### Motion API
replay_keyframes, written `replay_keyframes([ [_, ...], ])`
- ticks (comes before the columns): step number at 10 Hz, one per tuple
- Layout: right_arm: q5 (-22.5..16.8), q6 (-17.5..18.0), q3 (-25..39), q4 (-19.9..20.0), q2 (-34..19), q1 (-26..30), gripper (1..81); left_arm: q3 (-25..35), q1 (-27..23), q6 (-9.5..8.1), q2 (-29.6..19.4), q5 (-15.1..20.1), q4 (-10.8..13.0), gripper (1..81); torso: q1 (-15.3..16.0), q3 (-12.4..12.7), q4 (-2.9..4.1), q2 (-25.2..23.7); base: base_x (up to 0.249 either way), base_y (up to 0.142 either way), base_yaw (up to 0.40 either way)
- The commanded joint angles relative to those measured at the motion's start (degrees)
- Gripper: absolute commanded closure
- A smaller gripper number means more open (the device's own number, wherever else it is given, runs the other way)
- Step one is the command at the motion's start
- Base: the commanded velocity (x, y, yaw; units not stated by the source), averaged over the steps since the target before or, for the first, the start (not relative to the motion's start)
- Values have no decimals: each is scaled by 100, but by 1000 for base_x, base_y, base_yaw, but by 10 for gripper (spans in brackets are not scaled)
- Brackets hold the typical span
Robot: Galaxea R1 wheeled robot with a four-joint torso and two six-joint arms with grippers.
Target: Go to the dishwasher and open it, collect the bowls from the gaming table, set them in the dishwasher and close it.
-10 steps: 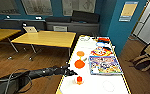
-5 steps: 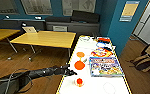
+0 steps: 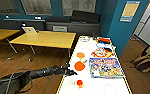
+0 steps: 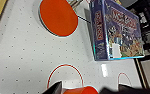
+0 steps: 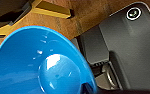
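The gaming table has a white top with a yellowish edge and runs away from me at centre right. On it lie an orange bowl, a second orange bowl farther back, and a small orange item nearer me. My left gripper reaches over the table's left edge, just short of the nearer orange bowl. An orange shape shows close to it in the left wrist view. A bright blue bowl hangs above the wooden floor, with my right gripper at its rim.
A colourful board game box lies right of the bowls, also seen as the box. More items crowd the table's far end. A yellow-topped table with a laptop stands to the left. Bags sit on the floor at right.
My left arm has stayed in about the same place, over the table's edge, close to the nearer orange bowl.
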Motion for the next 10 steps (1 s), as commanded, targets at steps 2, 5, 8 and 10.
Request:
replay_keyframes([
  [2,-146,-5,-31,-124,-191,149,811,88,-865,28,-28,103,6,10,0,0,0,0,0,0,0],
  [5,-146,-5,-145,-116,-156,113,811,44,-672,72,165,95,119,10,0,-2,0,0,0,0,0],
  [8,-155,-14,-145,-133,-121,140,811,35,-478,72,332,68,296,10,0,0,0,0,0,0,0],
  [10,-155,-14,-145,-133,-103,149,811,-106,-443,10,438,77,261,10,0,0,0,0,0,0,0],
])
